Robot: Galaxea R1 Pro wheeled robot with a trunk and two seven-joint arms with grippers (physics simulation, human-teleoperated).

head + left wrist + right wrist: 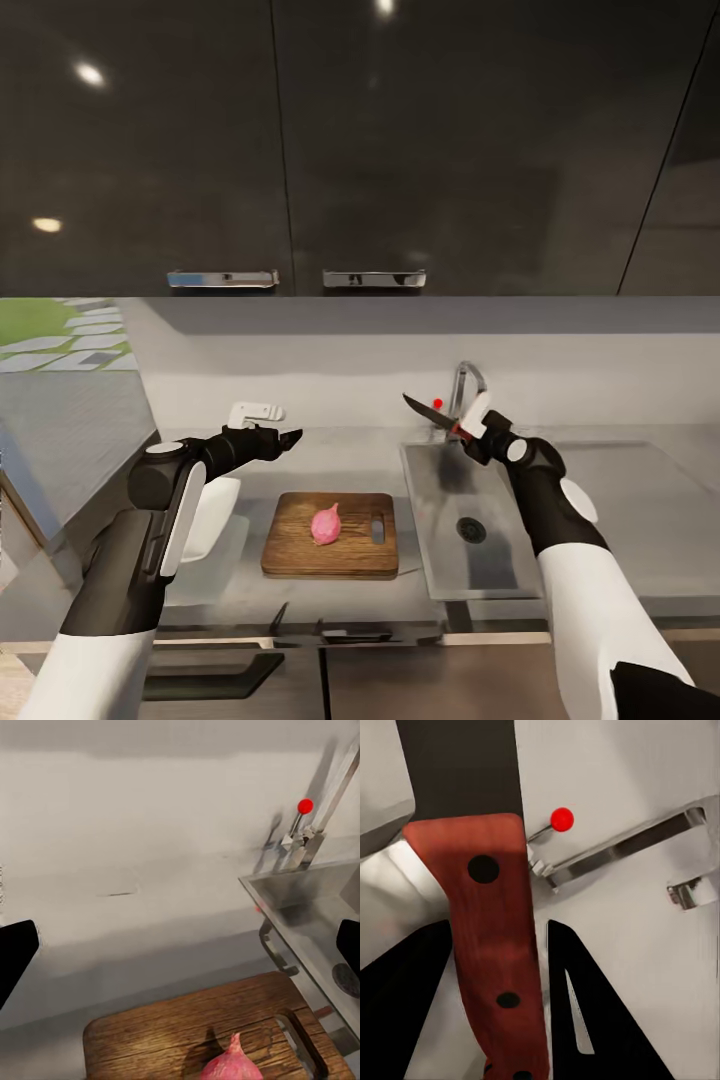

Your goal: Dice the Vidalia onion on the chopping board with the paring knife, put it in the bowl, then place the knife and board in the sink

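A pink onion lies on the brown, grained chopping board on the glossy grey table. The paring knife shows a dark blade and a reddish handle with black rivets; the steel faucet carries a red dot.

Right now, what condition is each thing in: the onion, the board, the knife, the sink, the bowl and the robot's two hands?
Vidalia onion: whole, uncut, lying on the board.
chopping board: flat on the countertop, beside the sink.
paring knife: held in the air, blade pointing away from the sink.
sink: basin holds nothing.
bowl: partly hidden, contents unclear.
right hand: shut on the knife handle.
left hand: open, holding nothing.
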